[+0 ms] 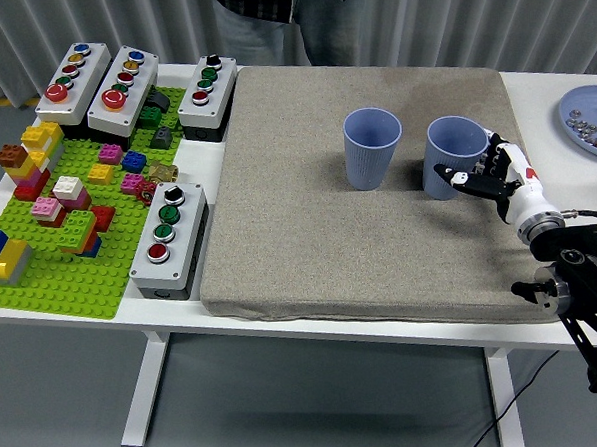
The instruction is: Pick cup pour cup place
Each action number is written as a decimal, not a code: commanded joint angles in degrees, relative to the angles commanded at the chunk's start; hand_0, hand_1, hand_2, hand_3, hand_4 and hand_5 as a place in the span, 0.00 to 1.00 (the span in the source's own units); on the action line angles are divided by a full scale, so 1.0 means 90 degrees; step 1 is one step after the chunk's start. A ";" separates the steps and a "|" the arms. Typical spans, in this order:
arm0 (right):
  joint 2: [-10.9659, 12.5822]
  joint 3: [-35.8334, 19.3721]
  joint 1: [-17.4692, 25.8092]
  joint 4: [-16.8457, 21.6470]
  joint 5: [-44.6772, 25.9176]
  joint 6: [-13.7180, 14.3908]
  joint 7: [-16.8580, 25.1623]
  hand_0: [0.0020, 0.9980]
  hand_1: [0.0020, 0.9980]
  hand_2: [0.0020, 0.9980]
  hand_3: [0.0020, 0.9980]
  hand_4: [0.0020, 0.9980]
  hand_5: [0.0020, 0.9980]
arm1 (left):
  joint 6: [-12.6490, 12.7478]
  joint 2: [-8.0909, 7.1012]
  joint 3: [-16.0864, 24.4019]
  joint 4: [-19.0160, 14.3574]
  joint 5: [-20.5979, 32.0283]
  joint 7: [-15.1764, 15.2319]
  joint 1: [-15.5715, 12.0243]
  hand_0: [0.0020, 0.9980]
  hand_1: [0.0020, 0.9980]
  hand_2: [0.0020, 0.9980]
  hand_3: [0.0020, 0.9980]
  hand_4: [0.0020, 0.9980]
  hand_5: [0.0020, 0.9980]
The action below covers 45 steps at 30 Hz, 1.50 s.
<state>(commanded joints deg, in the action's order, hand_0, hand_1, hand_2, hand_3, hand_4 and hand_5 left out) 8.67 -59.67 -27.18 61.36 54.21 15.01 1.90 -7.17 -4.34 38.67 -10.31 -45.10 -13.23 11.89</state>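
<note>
Two blue cups stand upright on the grey mat. The left cup stands alone near the mat's middle. The right cup stands close beside it. My right hand reaches in from the lower right with its fingers curled around the right cup's side. The cup rests on the mat. I cannot see what is inside either cup. Part of my left hand shows at the bottom left edge.
A green brick baseplate with several loose bricks lies at the left. Several grey button boxes stand around it. A blue plate with small items sits at the right edge. A person stands at the far side.
</note>
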 joint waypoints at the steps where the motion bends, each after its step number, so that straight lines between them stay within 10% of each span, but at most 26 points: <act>1: 0.0011 -0.0009 -0.0006 0.0014 0.0030 0.0006 0.0006 0.76 0.66 0.56 0.66 0.80 0.08 | -0.0001 0.0000 0.0000 0.0000 0.0002 0.0000 0.0001 0.77 0.75 0.81 0.65 0.50 0.99; 45: 0.0295 0.0729 -0.0966 0.0050 0.1977 0.0514 0.0181 0.76 0.66 0.56 0.66 0.75 0.03 | 0.0009 -0.0041 0.0049 0.0000 -0.0036 -0.0008 0.0029 0.77 0.76 0.81 0.65 0.50 0.99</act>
<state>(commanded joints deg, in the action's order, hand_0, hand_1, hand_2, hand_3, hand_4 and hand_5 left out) 11.32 -53.11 -35.87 61.81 72.00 19.64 3.53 -7.10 -4.71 39.11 -10.31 -45.42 -13.30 12.16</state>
